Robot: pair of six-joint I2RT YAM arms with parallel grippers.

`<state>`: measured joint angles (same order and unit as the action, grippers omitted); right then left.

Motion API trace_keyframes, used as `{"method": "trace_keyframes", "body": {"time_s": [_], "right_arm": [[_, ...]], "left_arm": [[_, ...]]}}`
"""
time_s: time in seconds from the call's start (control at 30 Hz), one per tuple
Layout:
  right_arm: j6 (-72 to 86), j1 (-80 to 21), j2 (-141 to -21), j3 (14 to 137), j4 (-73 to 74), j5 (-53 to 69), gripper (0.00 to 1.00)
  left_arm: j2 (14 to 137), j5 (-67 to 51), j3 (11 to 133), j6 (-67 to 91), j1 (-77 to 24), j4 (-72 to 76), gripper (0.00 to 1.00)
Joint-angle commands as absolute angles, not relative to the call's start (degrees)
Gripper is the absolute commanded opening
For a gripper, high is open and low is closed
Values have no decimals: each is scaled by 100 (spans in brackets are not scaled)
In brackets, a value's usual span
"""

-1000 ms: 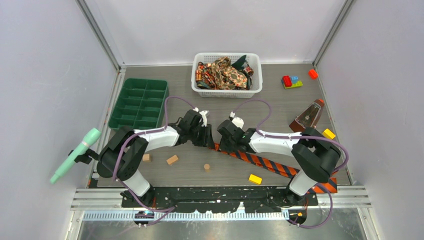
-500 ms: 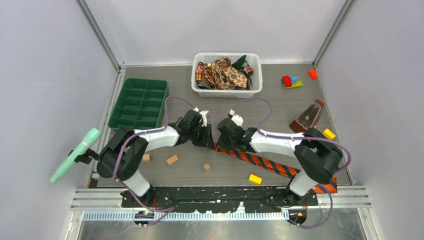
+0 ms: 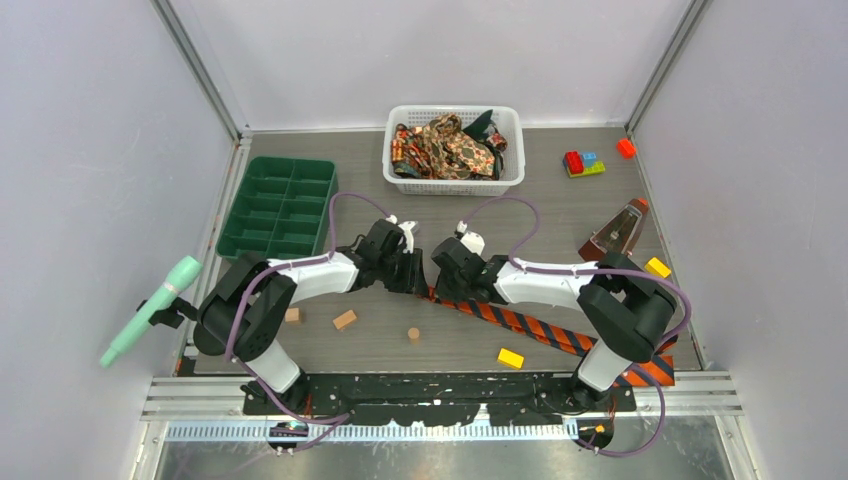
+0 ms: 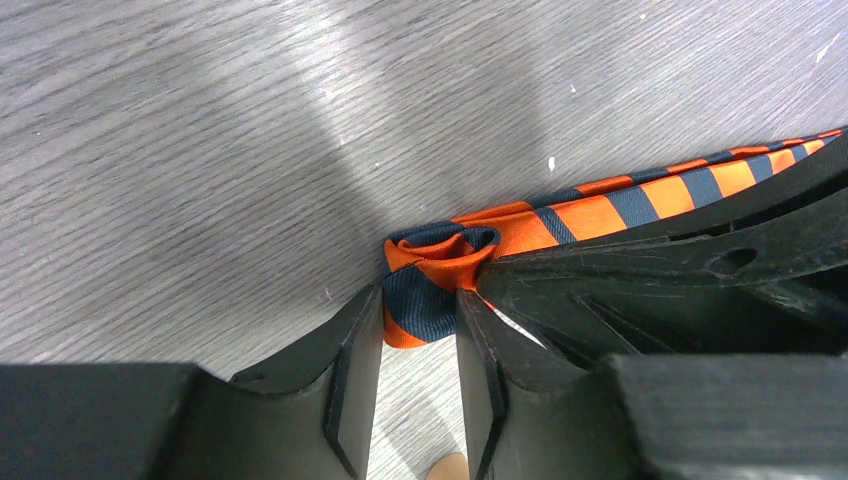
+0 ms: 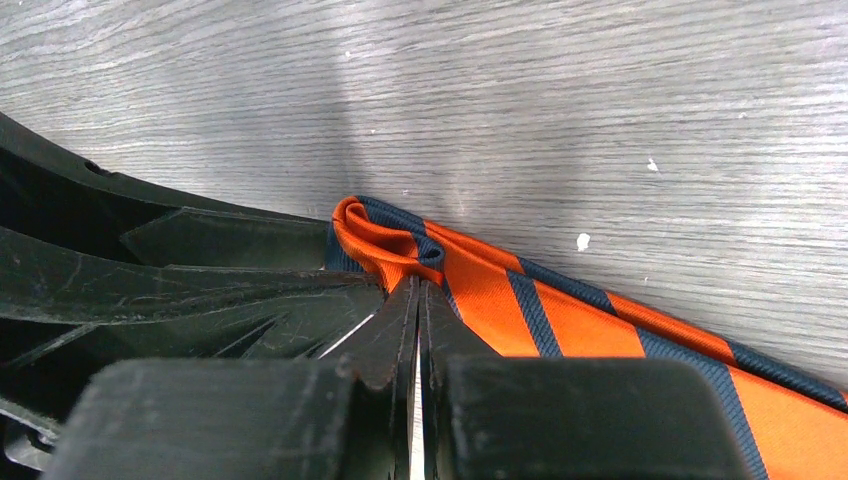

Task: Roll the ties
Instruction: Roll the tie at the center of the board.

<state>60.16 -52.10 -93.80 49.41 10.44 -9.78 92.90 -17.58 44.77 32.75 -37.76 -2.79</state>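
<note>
Striped tie [image 3: 520,322]: flat on the bench [image 3: 560,215]. Its narrow end is curled into a small roll [image 4: 440,270], and the band runs from there to the near right.
Left pincer [image 4: 418,330]: nipping the roll from the left, a finger on either side.
Right pincer [image 5: 417,300]: pressed together, tips against the roll's fold; cannot tell if cloth is caught.
In the way: the two pincers meet at the roll and hide it from above. The right arm's elbow covers part of the band near its wide end.
Near the roll: wooden block [image 3: 344,319] and wooden cylinder [image 3: 413,334] to its near left; yellow block [image 3: 511,357] just beside the band.
Beyond the roll: white basket [image 3: 510,175] holding paisley ties [image 3: 445,145] and a dark green tie [image 3: 482,123].
Far left of the roll: green tray [image 3: 280,205].
Right of the roll: metronome [image 3: 615,235].
</note>
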Motion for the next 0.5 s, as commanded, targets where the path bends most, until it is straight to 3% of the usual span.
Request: {"method": "trace_keyframes", "body": {"time_s": [0.0,0.2,0.47], "right_arm": [[6073,-5194,-9414,5089,1199,-1141,6],[6103,-5199,-9406,5078,1276,-1148,6],[6205,-5194,-9296,4851,1217,-1147,5]], "left_arm": [[9326,-1715,4551,3202,-3772,-417,35],[9250,-1701,4562,3221,-3775,-460,44],[9246,-1714,4443,3319,-3772,-346,48]]}}
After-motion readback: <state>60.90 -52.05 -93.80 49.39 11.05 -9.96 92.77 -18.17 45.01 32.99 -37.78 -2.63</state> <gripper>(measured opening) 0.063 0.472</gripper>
